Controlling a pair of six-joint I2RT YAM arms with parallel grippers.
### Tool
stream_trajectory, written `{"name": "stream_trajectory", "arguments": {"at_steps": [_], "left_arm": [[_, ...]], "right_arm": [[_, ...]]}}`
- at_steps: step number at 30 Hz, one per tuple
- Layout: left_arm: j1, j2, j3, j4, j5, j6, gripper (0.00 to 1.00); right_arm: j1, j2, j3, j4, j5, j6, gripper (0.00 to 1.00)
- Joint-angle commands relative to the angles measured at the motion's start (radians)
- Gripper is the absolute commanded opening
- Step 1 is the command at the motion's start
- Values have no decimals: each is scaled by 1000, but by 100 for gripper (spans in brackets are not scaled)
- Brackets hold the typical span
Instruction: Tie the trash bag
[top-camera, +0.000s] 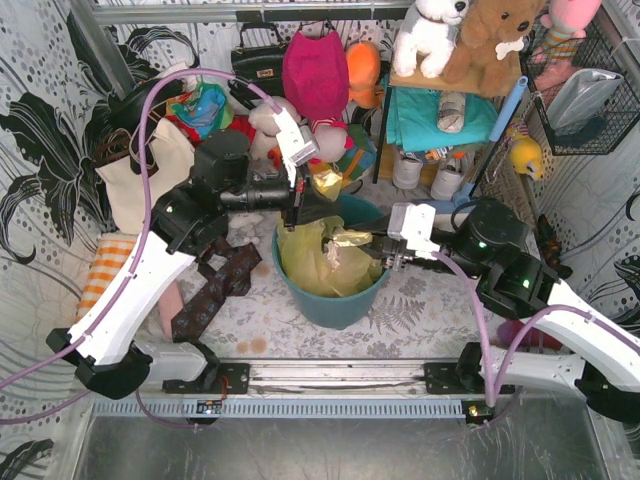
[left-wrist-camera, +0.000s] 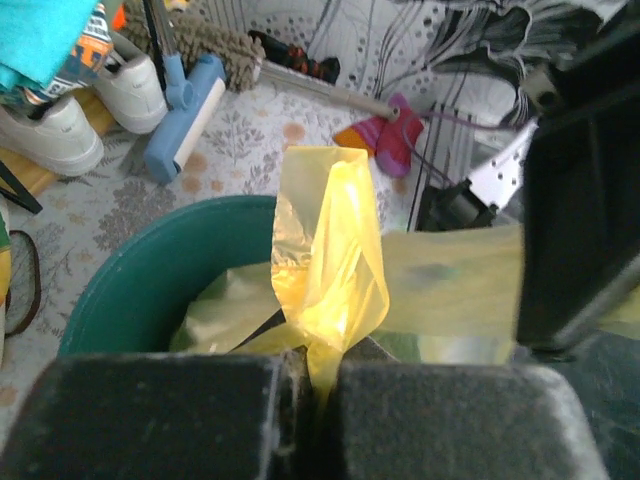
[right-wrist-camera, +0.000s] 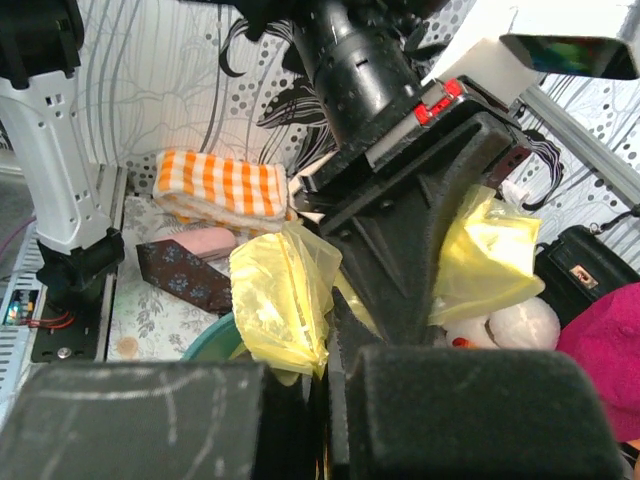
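The yellow trash bag (top-camera: 322, 258) sits in a teal bucket (top-camera: 335, 300) at the middle of the table. My left gripper (top-camera: 300, 216) hangs over the bucket's far rim, shut on a twisted flap of the bag (left-wrist-camera: 330, 260) that rises from between its pads (left-wrist-camera: 315, 385). My right gripper (top-camera: 378, 252) comes in from the right at rim height. It is shut on another flap of the trash bag (right-wrist-camera: 282, 300), pinched at its tips (right-wrist-camera: 335, 372). The two grippers are close together; the left gripper's black fingers (right-wrist-camera: 400, 230) fill the right wrist view.
A dark patterned tie (top-camera: 215, 290) and an orange checked cloth (top-camera: 105, 272) lie left of the bucket. A cream tote (top-camera: 140, 180), plush toys (top-camera: 315, 75) and a shelf (top-camera: 440, 115) crowd the back. White shoes (left-wrist-camera: 60, 110) and a blue brush (left-wrist-camera: 185, 110) lie beyond the bucket.
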Motion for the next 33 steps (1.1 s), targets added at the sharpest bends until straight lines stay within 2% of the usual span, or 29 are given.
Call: {"name": "stream_trajectory", "arguments": {"at_steps": [1,6,9,10,11,13,15,26,29,33], "left_arm": [[5,26,108,-326,57,186,0],[3,58,150,-536,52,299,0],[4,59,158,-562,29,333,0],[5,59,159,-560,30,338,0],[5,59,161,-558,33,343,0],[3,63,168,-561,36,351,0],[5,63,171,-557,33,355,0],[5,86,231,-552,31,393,0],[5,86,246,-549,22,398,0],[3,81,254,-509,-15,382,0]], "right_arm": [[0,51,57,-18,-20,-48,0],[0,129,123,-41,-116,-75,0],[1,181,162,-56,-166,-80,0],[0,194,175,-63,-172,-79,10],[0,207,189,-74,-177,-77,28],[0,205,205,-101,-174,-73,54],[0,165,177,-70,-147,-52,60],[0,-15,117,90,-11,-35,64],[-1,-18,127,112,76,-28,61],[-1,39,196,38,143,-30,59]]}}
